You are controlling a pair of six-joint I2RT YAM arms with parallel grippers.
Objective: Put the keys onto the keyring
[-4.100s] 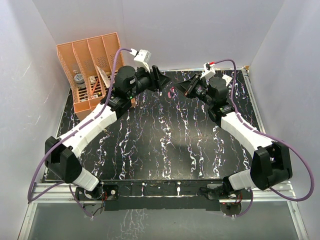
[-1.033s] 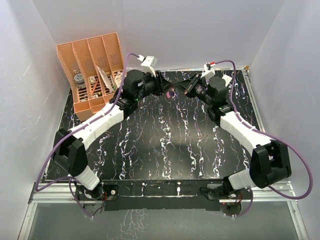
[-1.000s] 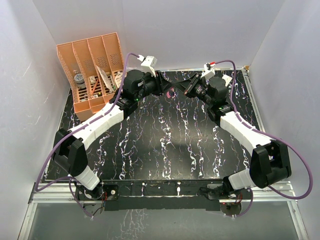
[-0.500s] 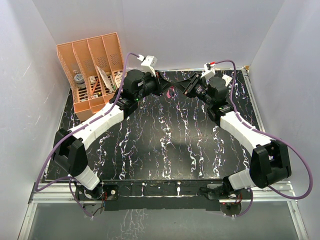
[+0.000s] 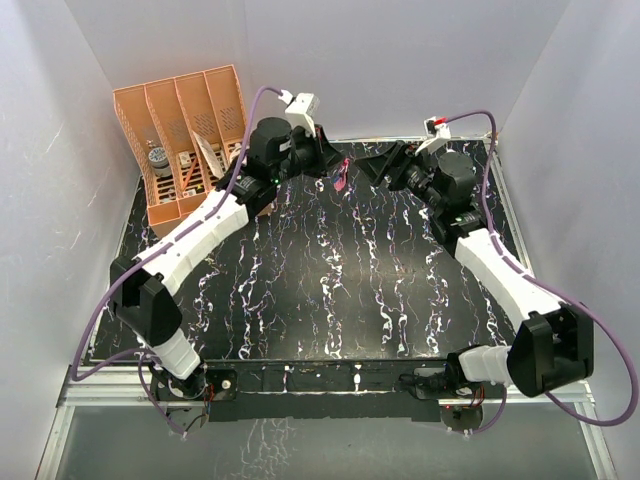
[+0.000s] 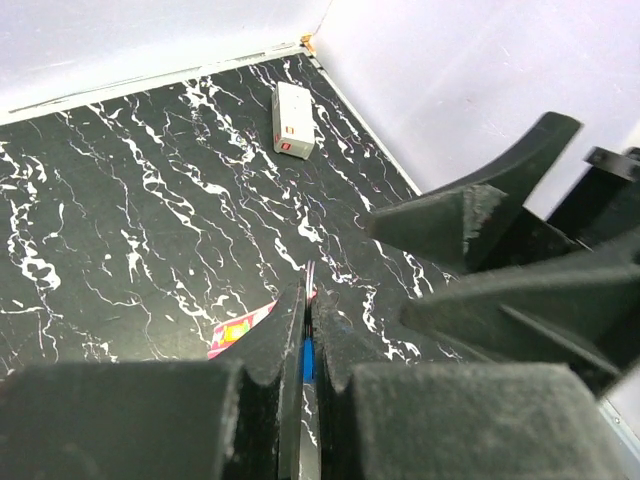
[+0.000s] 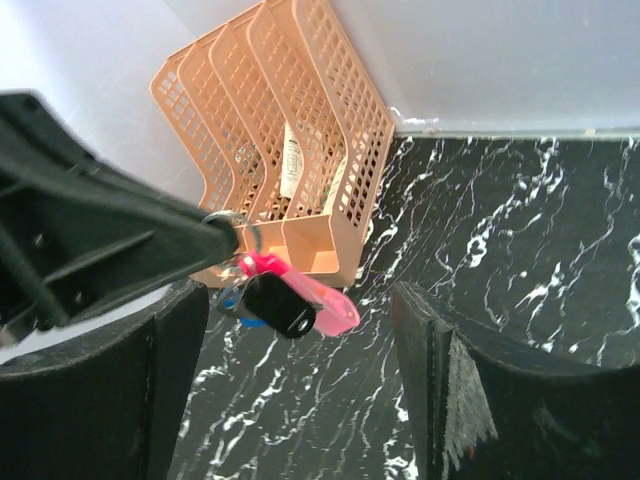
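Note:
My left gripper (image 5: 335, 168) is shut at the back middle of the table. It pinches the keyring (image 7: 318, 297), a pink strap on a thin metal ring (image 7: 236, 226), which hangs from its tip (image 7: 215, 235). Both keys dangle from the ring: a black-headed one (image 7: 281, 306) in front and a blue-headed one (image 7: 243, 319) behind it. In the left wrist view a blue sliver (image 6: 308, 358) shows between the closed jaws and the strap (image 6: 240, 328) pokes out to the left. My right gripper (image 5: 370, 166) stands open, facing the keys, one finger (image 7: 180, 380) on either side and touching nothing.
An orange mesh file organiser (image 5: 185, 140) with some items in it stands at the back left. A small white box (image 6: 292, 120) lies near the far right corner. White walls close in the black marbled table (image 5: 330, 290) on three sides.
The right gripper has opened, let go of the keys and drawn back to the right. The left gripper has closed on the keyring and shifted slightly right and down.

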